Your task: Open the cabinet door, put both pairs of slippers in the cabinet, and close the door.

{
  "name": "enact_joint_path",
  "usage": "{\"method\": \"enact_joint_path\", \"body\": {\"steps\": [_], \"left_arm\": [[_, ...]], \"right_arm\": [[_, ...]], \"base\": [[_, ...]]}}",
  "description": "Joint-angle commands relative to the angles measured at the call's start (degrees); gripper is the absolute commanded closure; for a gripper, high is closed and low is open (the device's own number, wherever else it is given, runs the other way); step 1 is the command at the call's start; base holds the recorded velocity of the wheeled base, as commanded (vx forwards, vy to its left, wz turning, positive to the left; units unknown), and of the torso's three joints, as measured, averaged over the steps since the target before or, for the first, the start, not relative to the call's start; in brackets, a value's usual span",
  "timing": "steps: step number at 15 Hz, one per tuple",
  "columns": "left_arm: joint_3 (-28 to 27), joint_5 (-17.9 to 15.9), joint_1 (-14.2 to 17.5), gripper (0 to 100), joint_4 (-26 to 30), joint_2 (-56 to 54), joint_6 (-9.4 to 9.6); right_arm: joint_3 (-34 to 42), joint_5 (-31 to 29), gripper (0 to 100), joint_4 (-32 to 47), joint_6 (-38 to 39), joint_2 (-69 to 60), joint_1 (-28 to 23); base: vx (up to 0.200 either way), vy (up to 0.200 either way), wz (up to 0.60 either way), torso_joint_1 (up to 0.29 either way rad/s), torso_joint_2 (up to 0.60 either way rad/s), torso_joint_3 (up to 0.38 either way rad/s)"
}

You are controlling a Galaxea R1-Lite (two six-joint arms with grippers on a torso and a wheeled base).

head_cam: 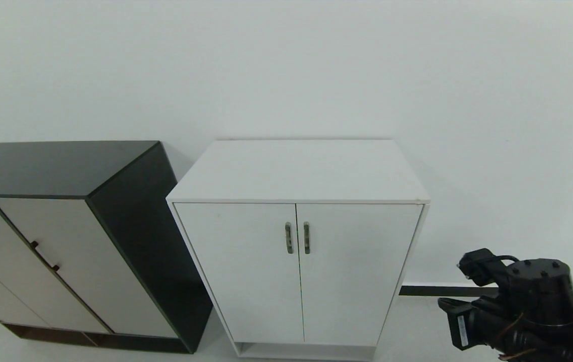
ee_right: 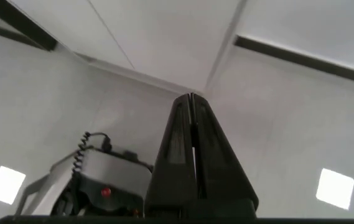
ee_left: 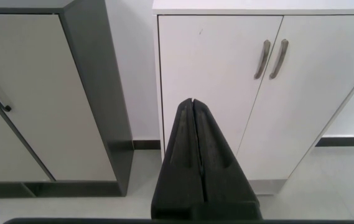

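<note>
The white cabinet (head_cam: 299, 171) stands against the wall (head_cam: 286, 65), straight ahead in the head view. Its left door (head_cam: 241, 271) and right door (head_cam: 354, 271) are both shut. Their two upright metal handles (head_cam: 289, 238) sit side by side at the centre seam, close together but apart.

A dark cabinet (head_cam: 140, 226) with pale doors and black handles stands just beside it on the robot's left, turned at an angle. Its black side panel faces the white cabinet's hinge side, with a narrow gap of floor between them. A black skirting strip (head_cam: 427, 290) runs along the foot of the wall on the right.

The left pincer (ee_left: 193, 102) is pressed narrow and holds nothing. It points at the lower part of the left door and is well short of it. The right arm (head_cam: 533, 306) sits low at the robot's right, off to the side of the cabinet. The right pincer (ee_right: 192, 96) is likewise pressed together and empty, aimed at white surfaces crossed by black strips, with a grey box (ee_right: 102, 177) near it carrying a coiled cable.
</note>
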Motion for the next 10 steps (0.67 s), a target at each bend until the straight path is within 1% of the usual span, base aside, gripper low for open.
{"method": "enact_joint_path", "body": {"steps": [1, 5, 7, 10], "left_arm": [[0.0, 0.0, 0.0, 100, 0.0, 0.0, 0.04], [0.0, 0.0, 0.0, 100, 0.0, 0.0, 0.04], [0.0, 0.0, 0.0, 100, 0.0, 0.0, 0.04], [0.0, 0.0, 0.0, 100, 0.0, 0.0, 0.04]], "right_arm": [[5.3, -0.3, 100, 0.0, -0.2, -5.1, -2.4], [12.6, -0.3, 100, 0.1, -1.0, -10.8, -3.0], [13.9, -0.3, 100, 0.2, -1.0, -11.6, -3.0], [14.8, -0.3, 100, 7.0, -1.0, -18.8, -3.2]], "base": [[0.0, 0.0, 0.0, 0.0, 0.0, 0.0], [0.0, 0.0, 0.0, 0.0, 0.0, 0.0], [0.0, 0.0, 0.0, 0.0, 0.0, 0.0], [0.0, 0.0, 0.0, 0.0, 0.0, 0.0]]}}
